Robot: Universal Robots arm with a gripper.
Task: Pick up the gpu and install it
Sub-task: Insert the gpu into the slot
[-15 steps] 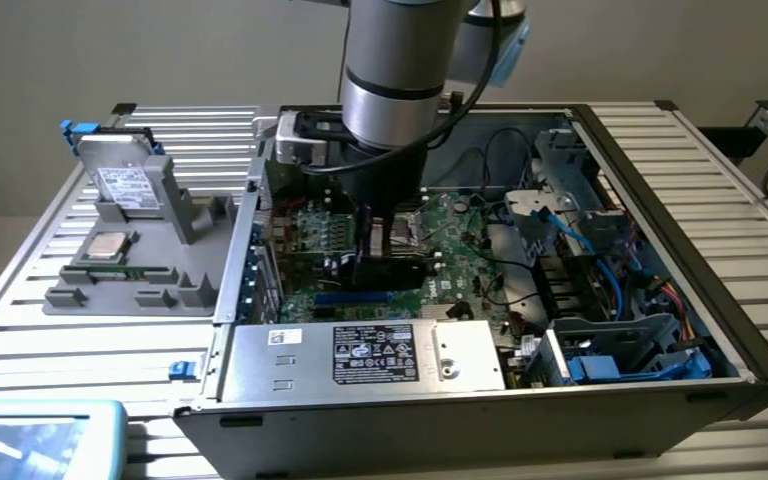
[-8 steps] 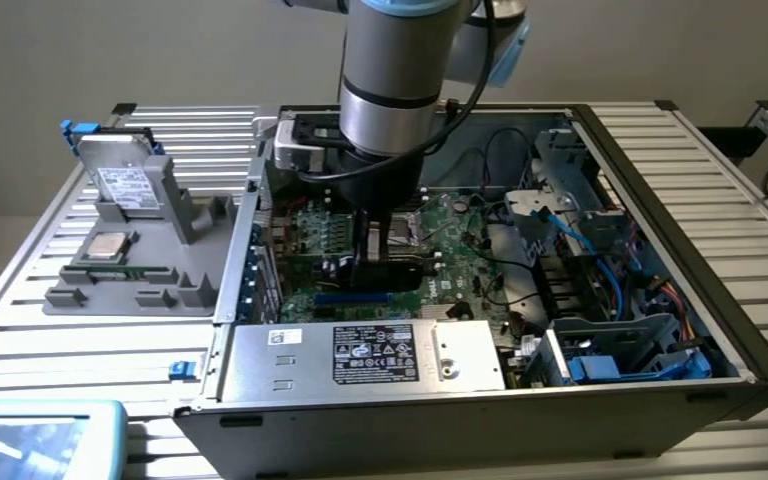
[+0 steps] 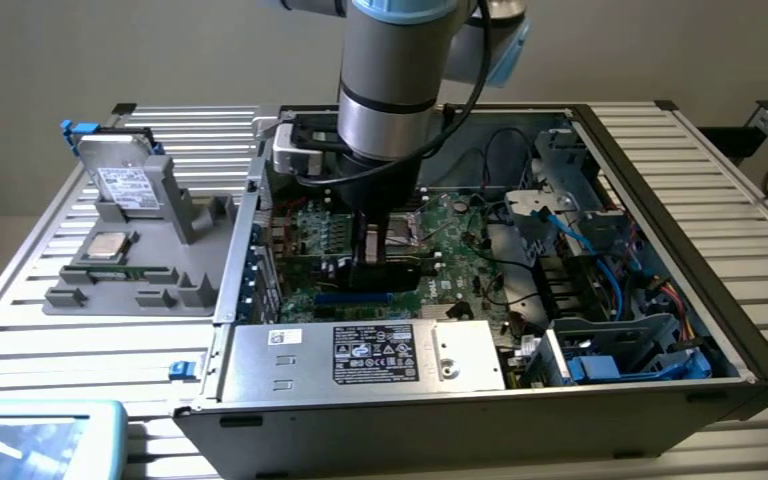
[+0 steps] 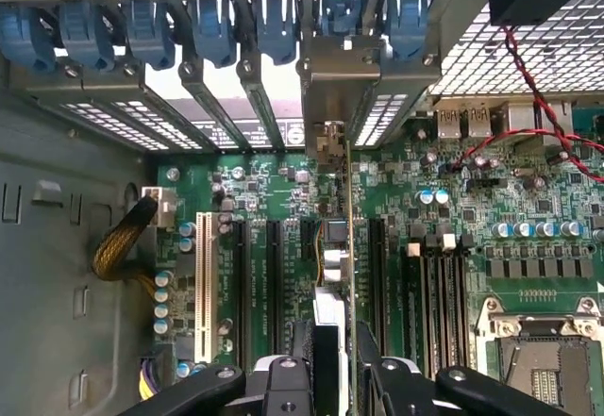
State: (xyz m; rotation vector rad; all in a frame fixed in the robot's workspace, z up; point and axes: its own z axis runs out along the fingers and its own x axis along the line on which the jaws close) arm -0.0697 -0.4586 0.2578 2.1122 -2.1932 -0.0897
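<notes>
Exterior view's left: grey parts tray on the slatted table, silver hard drive propped in it.
Middle: arm reaching straight down into the open computer case.
Grip: gripper partly closed, clamped on both faces of the gpu.
Card position: upright, edge-down over the green motherboard, lined up with the slots, bracket end by the blue latches. Seated or not, cannot tell.
Exterior view's right: blue cables inside the case.
</notes>
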